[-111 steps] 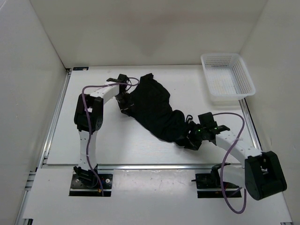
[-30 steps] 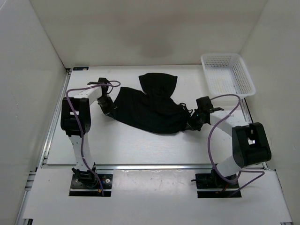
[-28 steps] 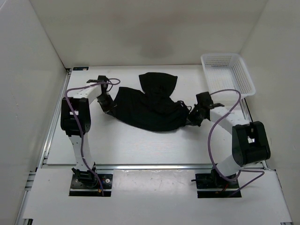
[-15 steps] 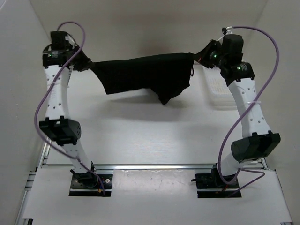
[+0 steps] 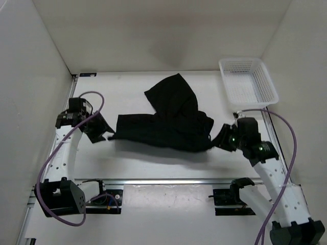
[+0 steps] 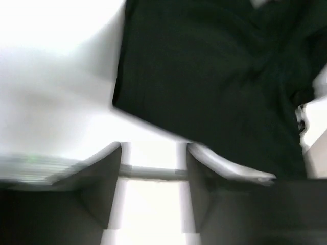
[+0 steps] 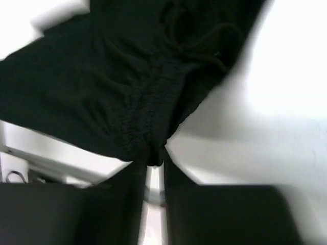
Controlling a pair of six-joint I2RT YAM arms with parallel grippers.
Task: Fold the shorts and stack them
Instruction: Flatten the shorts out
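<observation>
The black shorts (image 5: 168, 125) are settling across the middle of the table, one leg pointing to the far side. My left gripper (image 5: 102, 135) sits just off their left corner. In the left wrist view it (image 6: 153, 153) is open with nothing between its fingers, and the shorts (image 6: 214, 76) lie just ahead. My right gripper (image 5: 219, 140) is at the right edge of the cloth. In the right wrist view its jaws (image 7: 155, 163) stand a narrow slit apart, with the bunched waistband of the shorts (image 7: 102, 76) and its drawstring (image 7: 204, 46) lying at the fingertips.
A white mesh basket (image 5: 248, 106) stands at the far right corner of the table. White walls close in the table on the left, back and right. A metal rail (image 5: 168, 181) runs along the near edge in front of the arm bases.
Half a second ago both arms held the shorts stretched out high in the air. They have come down toward the near side, the far part of the shorts now lies on the table with the near edge still falling, and both jaws have parted.
</observation>
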